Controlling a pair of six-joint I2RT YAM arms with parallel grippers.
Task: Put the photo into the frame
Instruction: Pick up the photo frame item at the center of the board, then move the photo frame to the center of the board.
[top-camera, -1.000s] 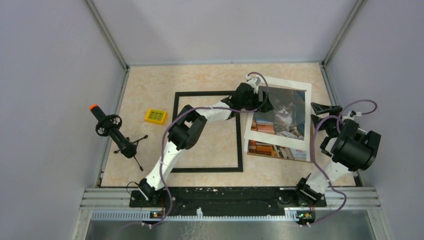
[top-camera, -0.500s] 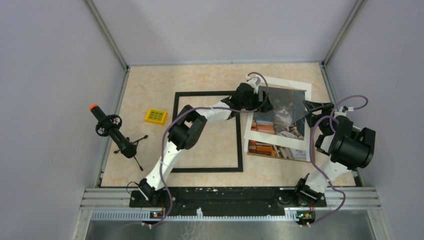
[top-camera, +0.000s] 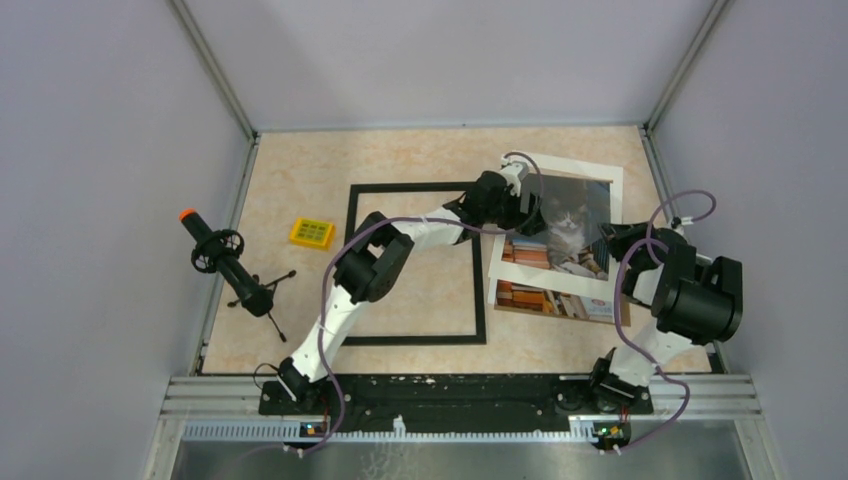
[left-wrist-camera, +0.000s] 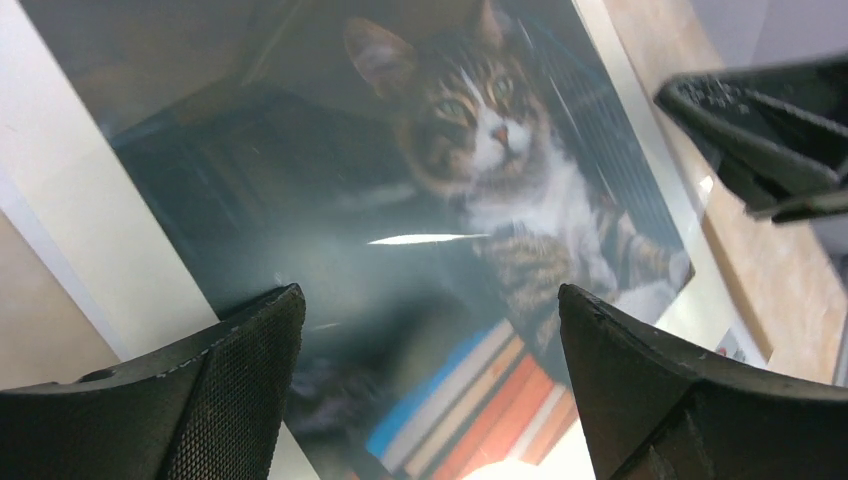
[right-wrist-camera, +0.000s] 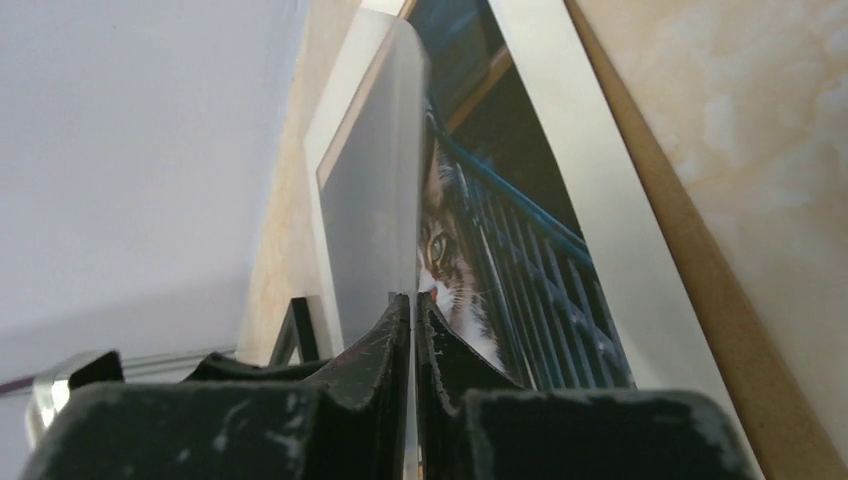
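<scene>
From where I stand, the photo (top-camera: 560, 240) lies face up at the right of the table (top-camera: 300, 160), on a brown cardboard sheet (top-camera: 626, 305). Its long side runs from the top of the overhead view towards the bottom, tilted a little.

The frame (top-camera: 410, 339) lies flat just to its left and runs the same way. The photo's lower-left corner comes right up to the frame's right bar, though I cannot tell whether they touch.

The right pincer (right-wrist-camera: 412, 300) has its jaws nipped together on the clear film over the photo, near the right-hand edge, which is the edge farthest from the frame. In that arm's own camera the thin see-through film curls up out of the grip, with the cat's face just past it.

The left pincer (left-wrist-camera: 430, 300) hangs over the upper-left part of the print with its jaws spread wide. The cat shows between them and they hold nothing.

So the photo has to go leftward in the overhead view, away from the right arm's base and across the frame's right bar. The right arm would then be pushing it from the far side. The left arm is nearer the frame and looks better placed to steady or guide the leading edge. As I judge it, a sheet this limp, pushed at one edge only, may buckle on the way.
</scene>
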